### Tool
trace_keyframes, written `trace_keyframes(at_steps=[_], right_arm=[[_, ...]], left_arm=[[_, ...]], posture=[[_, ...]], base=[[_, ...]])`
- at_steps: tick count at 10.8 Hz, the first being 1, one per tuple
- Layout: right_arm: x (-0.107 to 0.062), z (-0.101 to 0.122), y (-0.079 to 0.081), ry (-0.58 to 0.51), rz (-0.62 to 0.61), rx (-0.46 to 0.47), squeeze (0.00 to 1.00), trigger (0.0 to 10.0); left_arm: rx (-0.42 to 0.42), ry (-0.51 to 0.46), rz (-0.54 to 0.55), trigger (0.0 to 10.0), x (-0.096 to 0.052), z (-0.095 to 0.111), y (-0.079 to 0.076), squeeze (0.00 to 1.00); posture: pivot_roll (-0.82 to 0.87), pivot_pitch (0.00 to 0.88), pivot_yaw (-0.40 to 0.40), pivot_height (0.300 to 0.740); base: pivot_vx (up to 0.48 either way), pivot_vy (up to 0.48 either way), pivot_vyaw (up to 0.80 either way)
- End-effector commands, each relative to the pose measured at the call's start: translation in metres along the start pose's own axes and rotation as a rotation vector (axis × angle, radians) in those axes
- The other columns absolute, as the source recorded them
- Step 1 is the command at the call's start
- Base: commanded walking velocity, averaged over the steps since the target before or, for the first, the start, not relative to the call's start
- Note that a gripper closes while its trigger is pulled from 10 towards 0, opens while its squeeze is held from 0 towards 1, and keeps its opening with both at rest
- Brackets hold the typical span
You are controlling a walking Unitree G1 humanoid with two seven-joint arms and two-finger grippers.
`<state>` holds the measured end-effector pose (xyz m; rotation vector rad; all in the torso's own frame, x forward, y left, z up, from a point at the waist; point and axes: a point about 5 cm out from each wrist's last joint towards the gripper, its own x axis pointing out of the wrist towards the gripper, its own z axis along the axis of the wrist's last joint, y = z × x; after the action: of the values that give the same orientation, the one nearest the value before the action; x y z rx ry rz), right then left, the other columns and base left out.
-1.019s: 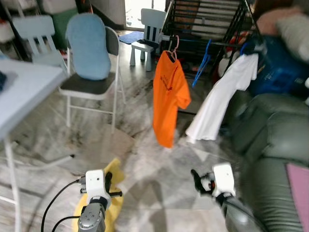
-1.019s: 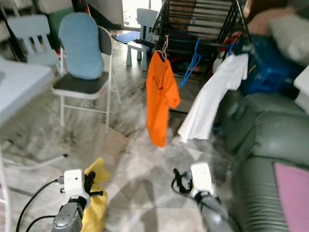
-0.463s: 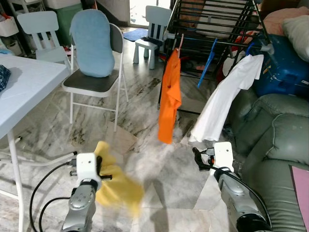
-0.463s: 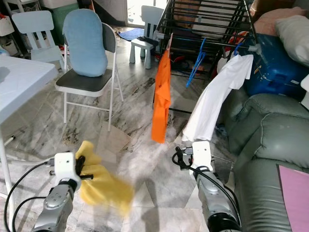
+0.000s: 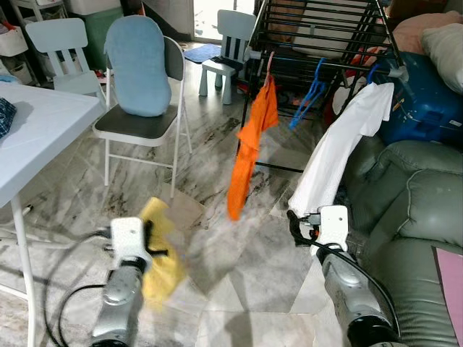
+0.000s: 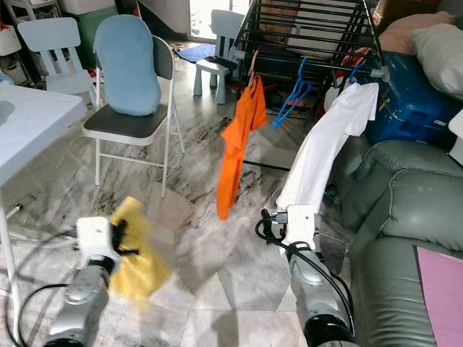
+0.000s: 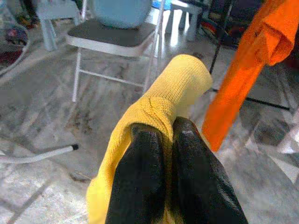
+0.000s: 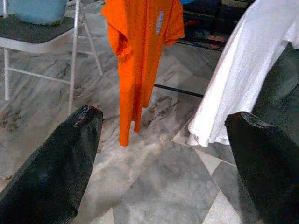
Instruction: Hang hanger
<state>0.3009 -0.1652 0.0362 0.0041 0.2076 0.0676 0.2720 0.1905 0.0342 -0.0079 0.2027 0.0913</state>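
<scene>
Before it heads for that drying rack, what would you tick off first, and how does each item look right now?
1. Left gripper shut on the yellow cloth: ok.
2. Right gripper open and free: ok.
3. A hanger inside the yellow cloth: cannot tell.
4. Rack in sight ahead: ok.
5. Free rail space: partly taken by the orange shirt, blue hanger and white shirt; cannot tell.
6. Orange shirt hanging still: not ok, it looks mid-swing.

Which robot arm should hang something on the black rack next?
Probably the left: its tool is shut on the yellow garment. The right tool is open, holding nothing, though nearer the rack.
</scene>
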Motion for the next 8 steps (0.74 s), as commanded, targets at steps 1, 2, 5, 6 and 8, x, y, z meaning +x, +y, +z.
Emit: trace_keyframes(at_steps=[1, 2, 5, 6, 8], right_arm=[[0.002, 0.005, 0.005, -0.019, 0.016, -0.003, 0.00, 10.0], [-0.001, 0.003, 0.008, -0.020, 0.019, 0.005, 0.00, 10.0], [-0.020, -0.021, 0.014, 0.032, 0.045, -0.028, 0.00, 10.0], [-0.016, -0.017, 0.012, 0.025, 0.052, -0.046, 0.00, 10.0], [-0.005, 0.003, -0.006, -0.003, -0.016, -0.102, 0.00, 10.0]], left_arm=[[0.012, -0.026, -0.017, 10.0, -0.001, 0.006, -0.002, 0.00], [0.022, -0.026, -0.031, 10.0, -0.004, 0.006, -0.001, 0.00], [0.082, 0.037, -0.105, 10.0, -0.026, -0.011, 0.006, 0.00], [0.074, 0.011, -0.114, 10.0, -0.023, 0.001, 0.002, 0.00], [0.037, -0.025, -0.179, 10.0, -0.015, 0.017, -0.020, 0.00]], posture=[[-0.07, 0.000, -0.059, 0.740], [-0.07, 0.000, -0.050, 0.740], [-0.09, 0.000, -0.047, 0.740], [-0.09, 0.000, -0.051, 0.740], [-0.11, 0.000, -0.024, 0.740]], base=[[0.000, 0.000, 0.00], [0.000, 0.000, 0.00], [0.000, 0.000, 0.00], [0.000, 0.000, 0.00], [0.000, 0.000, 0.00]])
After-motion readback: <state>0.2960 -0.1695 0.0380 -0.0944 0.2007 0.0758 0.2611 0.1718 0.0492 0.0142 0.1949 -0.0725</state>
